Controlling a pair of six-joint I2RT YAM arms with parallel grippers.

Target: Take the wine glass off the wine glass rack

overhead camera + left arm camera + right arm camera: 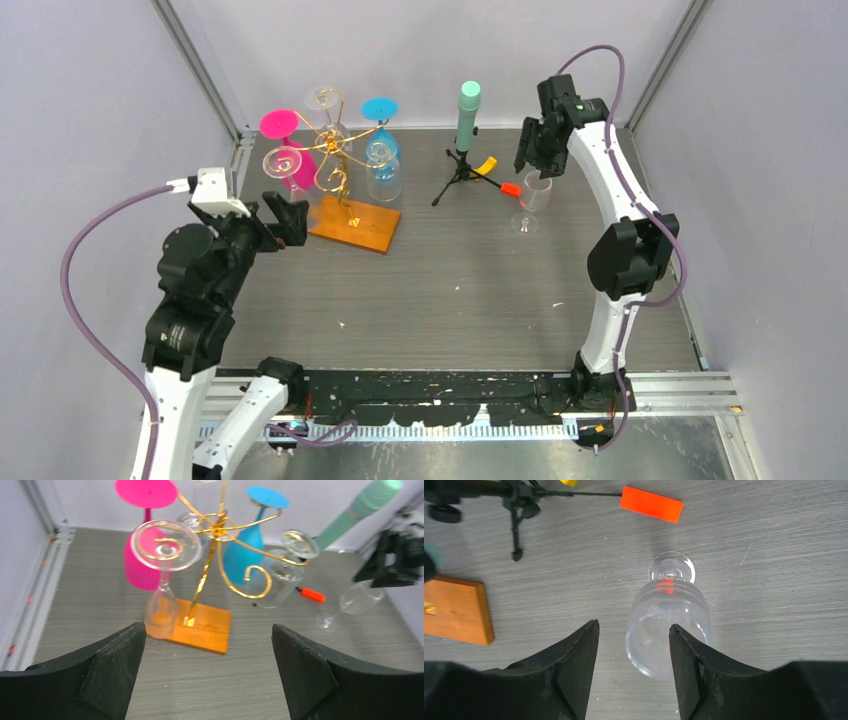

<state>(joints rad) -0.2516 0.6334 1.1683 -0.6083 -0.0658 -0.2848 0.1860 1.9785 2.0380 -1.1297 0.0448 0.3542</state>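
Fingertips (574,650) of my right claw (633,626) stand spread; the clear wine glass (669,605) stands upright beyond them, stem vertical.

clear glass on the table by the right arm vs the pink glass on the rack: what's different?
Colour: the clear glass is see-through; the pink glass is solid pink.
Pose: the clear glass stands upright, foot down; the pink glass hangs upside down, foot on top.
Place: the clear glass sits on the table, off the wine glass rack; the pink glass hangs in the rack's gold arms.
Shared: both are stemmed wine glasses.
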